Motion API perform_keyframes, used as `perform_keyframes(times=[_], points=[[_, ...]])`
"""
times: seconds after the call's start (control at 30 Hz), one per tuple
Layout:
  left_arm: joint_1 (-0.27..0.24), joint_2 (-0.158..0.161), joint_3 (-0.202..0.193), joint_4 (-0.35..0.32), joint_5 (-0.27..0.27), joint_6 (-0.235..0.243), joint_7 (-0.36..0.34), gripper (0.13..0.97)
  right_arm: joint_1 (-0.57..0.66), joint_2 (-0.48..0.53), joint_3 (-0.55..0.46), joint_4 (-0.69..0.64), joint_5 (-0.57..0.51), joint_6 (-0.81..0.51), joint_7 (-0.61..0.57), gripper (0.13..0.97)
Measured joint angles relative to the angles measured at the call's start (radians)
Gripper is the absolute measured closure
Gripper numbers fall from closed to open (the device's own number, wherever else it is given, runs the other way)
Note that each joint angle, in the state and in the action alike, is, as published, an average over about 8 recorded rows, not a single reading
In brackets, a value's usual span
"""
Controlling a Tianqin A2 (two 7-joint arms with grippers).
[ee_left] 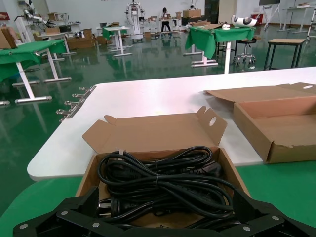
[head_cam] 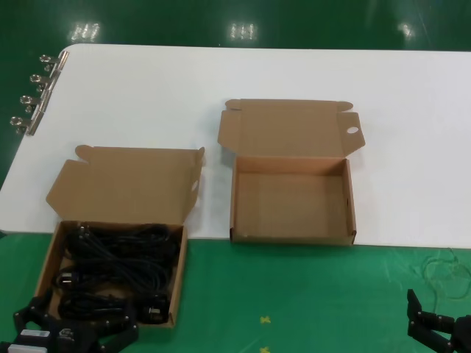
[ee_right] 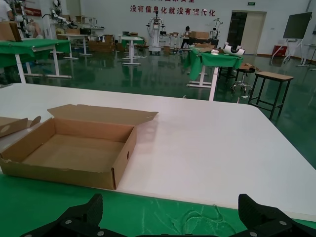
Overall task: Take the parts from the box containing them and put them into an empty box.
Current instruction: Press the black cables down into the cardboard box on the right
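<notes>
The box containing the parts (head_cam: 125,184) is a brown carton with its lid open, at the front left, half on the green mat. Black coiled power cords (head_cam: 118,265) fill it. My left gripper (head_cam: 76,321) hovers open over the carton's near edge. In the left wrist view, its fingers (ee_left: 81,205) straddle the cords (ee_left: 163,180), touching none. The empty box (head_cam: 291,202) sits at the centre with its lid back, and shows in the right wrist view too (ee_right: 74,148). My right gripper (head_cam: 441,331) is parked open at the front right, over the mat (ee_right: 173,205).
A green mat (head_cam: 294,309) covers the front strip before the white table (head_cam: 294,73). Several binder clips (head_cam: 33,95) hang on the table's far left edge. A loose pale thread (head_cam: 445,268) lies on the mat near the right gripper.
</notes>
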Motion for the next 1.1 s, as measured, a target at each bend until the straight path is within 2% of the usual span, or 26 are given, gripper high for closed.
perform_keyframes(times=[1.1], points=[[0.000, 0.000, 0.000, 0.000, 0.000, 0.000, 0.000, 0.132, 0.000, 0.000, 0.000, 0.000, 0.000, 0.000, 0.000, 0.129]])
